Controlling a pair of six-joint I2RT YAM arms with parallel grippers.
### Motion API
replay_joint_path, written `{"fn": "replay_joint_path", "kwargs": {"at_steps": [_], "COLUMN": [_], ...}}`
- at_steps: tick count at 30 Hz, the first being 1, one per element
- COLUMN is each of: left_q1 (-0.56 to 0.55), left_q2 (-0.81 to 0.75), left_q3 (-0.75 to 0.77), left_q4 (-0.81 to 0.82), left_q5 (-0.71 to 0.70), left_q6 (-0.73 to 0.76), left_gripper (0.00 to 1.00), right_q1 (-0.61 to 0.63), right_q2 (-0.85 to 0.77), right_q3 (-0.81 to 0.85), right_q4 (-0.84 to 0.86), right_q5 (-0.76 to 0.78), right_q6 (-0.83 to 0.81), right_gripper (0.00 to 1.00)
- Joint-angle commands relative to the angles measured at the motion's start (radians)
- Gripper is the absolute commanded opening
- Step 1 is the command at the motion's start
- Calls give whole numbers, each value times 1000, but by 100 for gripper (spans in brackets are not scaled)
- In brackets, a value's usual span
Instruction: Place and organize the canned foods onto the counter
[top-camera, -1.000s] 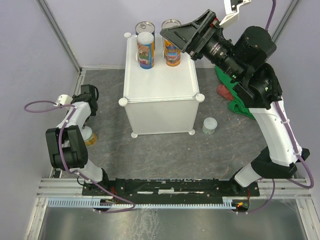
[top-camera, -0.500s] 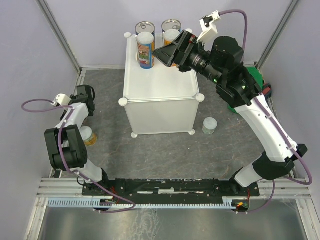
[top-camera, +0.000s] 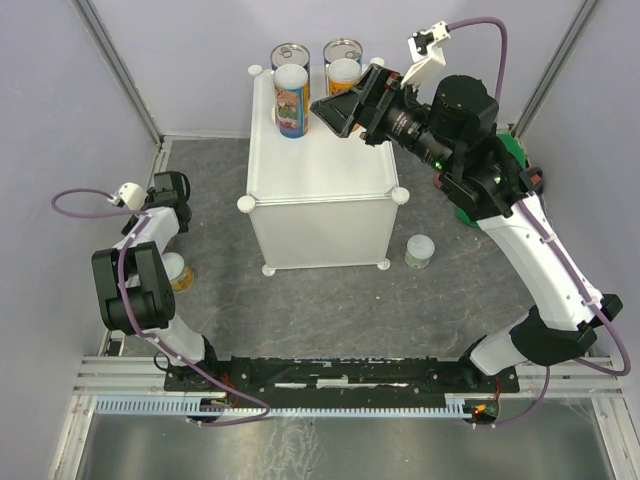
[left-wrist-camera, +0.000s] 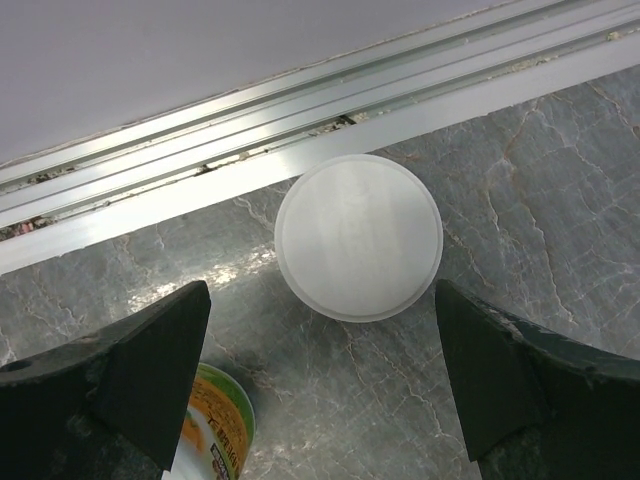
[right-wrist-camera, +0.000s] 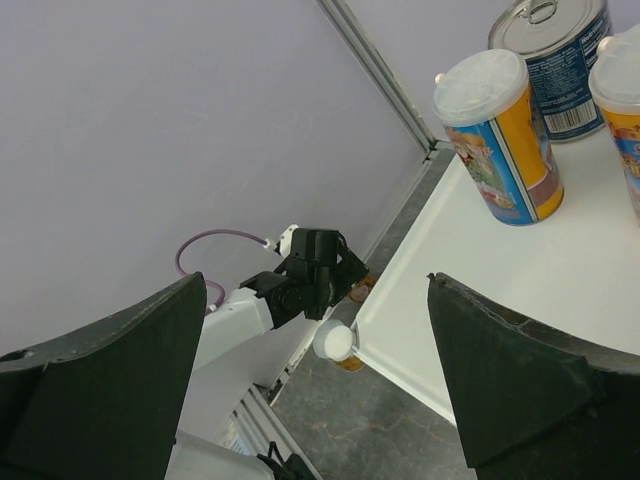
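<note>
The right pincer (right-wrist-camera: 315, 288) gapes empty over the counter (top-camera: 320, 165) beside four cans (top-camera: 291, 100), while the left pincer (left-wrist-camera: 320, 335), left of the counter, hangs open above a white-lidded can (left-wrist-camera: 358, 237).

You'll see the grey floor (top-camera: 330, 300) carrying the white counter (top-camera: 320, 230), a pale can (top-camera: 420, 250) just beside its front right foot, a white-lidded can (left-wrist-camera: 358, 236) and a yellow-labelled can (left-wrist-camera: 215, 430) near the left wall, and, partly hidden, probably a green cloth (top-camera: 468, 213).

Grey marbled floor (top-camera: 330, 310), green cloth (top-camera: 513, 150) mostly hidden, possibly something red (top-camera: 539, 181) beside it.
</note>
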Motion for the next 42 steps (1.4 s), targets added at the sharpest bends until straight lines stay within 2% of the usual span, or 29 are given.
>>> {"fn": "replay_joint_path", "kwargs": {"at_steps": [1, 8, 24, 42], "left_q1": [12, 15, 21, 43], "left_q2": [12, 30, 119, 126], "left_q3": [-20, -35, 8, 14], "left_q4": [126, 218, 232, 239], "left_q5": [21, 51, 37, -36], "left_q6": [66, 101, 111, 66], "left_gripper": [99, 99, 99, 99], "right_q1": [0, 0, -9, -30], "right_q2": [-18, -6, 31, 78], "right_q3": [1, -13, 3, 19], "right_q4": [1, -10, -14, -5], "right_q5": [20, 26, 46, 23], "right_q6": [-49, -68, -108, -102], "right_gripper": [99, 99, 99, 99]}}
